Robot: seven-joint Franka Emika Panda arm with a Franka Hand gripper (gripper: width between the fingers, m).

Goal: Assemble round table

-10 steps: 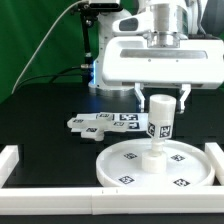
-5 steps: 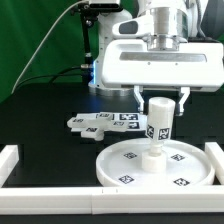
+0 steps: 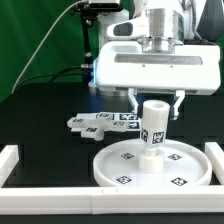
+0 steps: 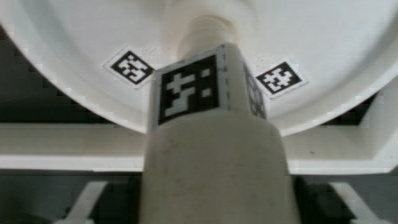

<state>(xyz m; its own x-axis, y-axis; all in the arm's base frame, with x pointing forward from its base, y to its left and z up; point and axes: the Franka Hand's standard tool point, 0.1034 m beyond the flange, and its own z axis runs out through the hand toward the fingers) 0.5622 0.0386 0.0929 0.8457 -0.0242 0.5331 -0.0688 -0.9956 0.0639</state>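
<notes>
The round table leg [image 3: 153, 130] stands upright at the centre of the disc [image 3: 108, 168]. The gripper [image 3: 157, 100] straddles its top, fingers closed on it.

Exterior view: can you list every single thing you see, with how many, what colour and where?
round disc: 1, white with small black-and-white tags, flat on the table near the front
leg: 1, white with tags, upright on the middle of the disc
marker board: 1, white with tags, flat behind the disc
fence: 1, white, along the table's front and both sides
table: 1, black, under everything
curtain: 1, green, at the back
robot arm: 1, white, above the leg
claw: 1, closed, one finger on each side of the leg's top
</notes>
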